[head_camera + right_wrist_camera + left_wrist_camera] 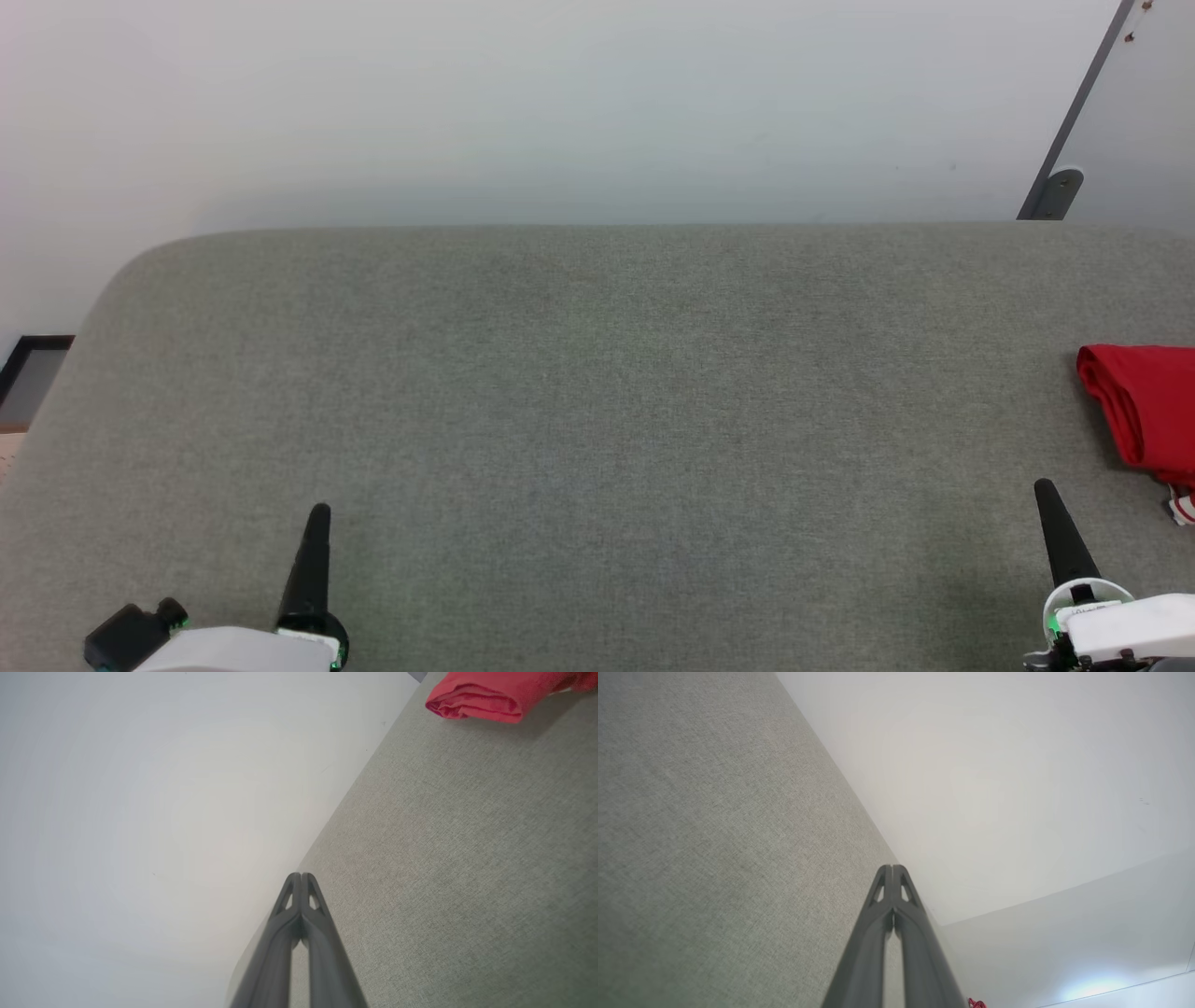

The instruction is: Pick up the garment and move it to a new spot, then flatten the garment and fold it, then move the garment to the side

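The garment (1144, 406) is a folded red bundle lying at the far right edge of the grey fabric surface (597, 392), partly cut off by the frame, with a bit of white-and-red striped trim at its lower edge. The right wrist view has the garment (486, 695) at its top right. My right gripper (1045, 487) is shut and empty, just left of and nearer than the garment, apart from it. My left gripper (319, 511) is shut and empty at the lower left. Both pairs of fingers are pressed together in the wrist views (893, 868) (301, 875).
The grey surface ends at a rounded far edge against a pale wall (560, 103). A grey panel with a bracket (1060, 191) stands at the back right. A dark-framed object (28, 373) sits beyond the left edge.
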Robot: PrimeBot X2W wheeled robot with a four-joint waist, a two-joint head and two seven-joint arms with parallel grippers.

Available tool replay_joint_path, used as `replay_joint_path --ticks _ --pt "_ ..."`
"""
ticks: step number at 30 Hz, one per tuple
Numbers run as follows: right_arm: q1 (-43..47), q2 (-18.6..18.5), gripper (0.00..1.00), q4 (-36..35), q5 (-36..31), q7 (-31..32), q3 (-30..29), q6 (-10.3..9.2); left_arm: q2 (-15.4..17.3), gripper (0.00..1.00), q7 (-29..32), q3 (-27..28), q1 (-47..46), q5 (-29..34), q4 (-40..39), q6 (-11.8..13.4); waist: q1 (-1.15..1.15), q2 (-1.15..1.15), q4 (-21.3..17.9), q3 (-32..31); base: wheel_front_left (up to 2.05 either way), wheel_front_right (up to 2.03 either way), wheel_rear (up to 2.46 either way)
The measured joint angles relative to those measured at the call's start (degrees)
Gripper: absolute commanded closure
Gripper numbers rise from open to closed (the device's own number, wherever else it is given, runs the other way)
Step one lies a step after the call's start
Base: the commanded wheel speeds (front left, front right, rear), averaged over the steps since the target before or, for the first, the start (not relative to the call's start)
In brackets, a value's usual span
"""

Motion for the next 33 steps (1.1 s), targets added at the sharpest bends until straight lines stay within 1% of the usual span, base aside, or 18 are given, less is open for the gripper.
replay_joint_path --ticks 14,33 --pt "-1.11 0.62 1.00 1.03 6.77 1.35 -0.25 0.00 -0.44 1.00 2.12 0.36 -1.38 -7.23 1.16 0.01 0.00 0.00 -0.10 0.09 0.00 0.00 0.00" --pt "-2.33 1.48 1.00 2.21 14.55 3.00 -0.48 0.00 -1.21 1.00 4.55 0.83 -3.47 -15.52 2.40 0.01 0.00 0.00 -0.23 0.22 0.00 0.00 0.00"
